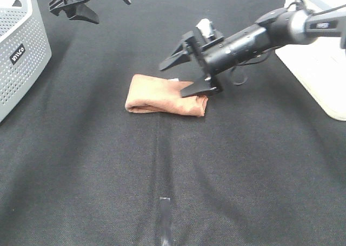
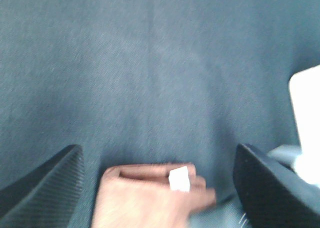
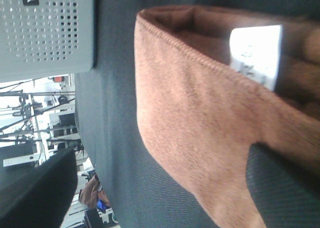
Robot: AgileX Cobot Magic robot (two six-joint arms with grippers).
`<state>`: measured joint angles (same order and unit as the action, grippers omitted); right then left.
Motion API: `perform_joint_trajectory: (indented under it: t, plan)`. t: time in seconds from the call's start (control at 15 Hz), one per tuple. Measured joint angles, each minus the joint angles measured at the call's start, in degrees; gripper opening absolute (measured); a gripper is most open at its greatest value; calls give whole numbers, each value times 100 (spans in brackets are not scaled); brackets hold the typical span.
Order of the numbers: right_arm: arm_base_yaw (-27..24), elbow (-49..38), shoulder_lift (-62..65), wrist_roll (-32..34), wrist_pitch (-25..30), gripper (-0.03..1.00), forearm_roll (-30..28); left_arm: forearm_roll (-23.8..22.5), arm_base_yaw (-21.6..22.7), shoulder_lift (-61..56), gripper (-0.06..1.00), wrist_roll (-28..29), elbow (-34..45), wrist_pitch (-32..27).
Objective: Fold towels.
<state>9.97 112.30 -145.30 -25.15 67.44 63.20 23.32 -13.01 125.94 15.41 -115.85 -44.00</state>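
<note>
Towel (image 1: 162, 95) soft, floppy, light; grab hemmed edge. Right fingers (image 1: 195, 88) spread, one touching it; left fingers (image 2: 65, 178) spread, clear.

Black cloth table (image 1: 243, 181) wide and bare in front of folded towel (image 1: 162, 99); free passage there, only small strip of tape (image 1: 165, 216) lies flat near front edge
Left side: grey perforated basket (image 1: 21, 51) stands at table edge, blocks low approach from there
Right side: white tray (image 1: 316, 78) at table edge
Right gripper (image 1: 186, 75) spread wide, lower finger on towel's right end, occupies that side
Left gripper (image 1: 89, 2) high at back, well apart from towel
</note>
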Motion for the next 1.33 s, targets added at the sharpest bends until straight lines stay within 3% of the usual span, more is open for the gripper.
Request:
perform_joint_trajectory:
  t: [0.13, 0.33, 0.6, 0.8, 0.93, 1.07, 1.33]
  plan:
    - [-92, 0, 46, 29, -6, 87, -264, -6, 0, 0, 78, -23, 0, -132]
    - [-143, 0, 395, 298, -11, 87, -1197, -6, 0, -11, 78, -298, 0, -447]
    - [-143, 0, 1261, 848, 57, 87, -2429, -160, 0, -355, 78, -871, 0, -1558]
    - [-149, 0, 1891, 1031, 160, 87, -2899, -424, 0, -693, 78, -974, 0, -2023]
    - [-149, -34, 2332, 1312, 166, 87, -3449, -1312, -120, -1163, 78, -934, 166, -2498]
    - [-149, -338, 2716, 1536, 172, 87, -3827, -2040, -315, -1644, 78, -796, 567, -2521]
    - [-149, -1868, 4148, 1644, 183, 87, -4286, -2492, -464, -3186, 78, -584, 2326, -2521]
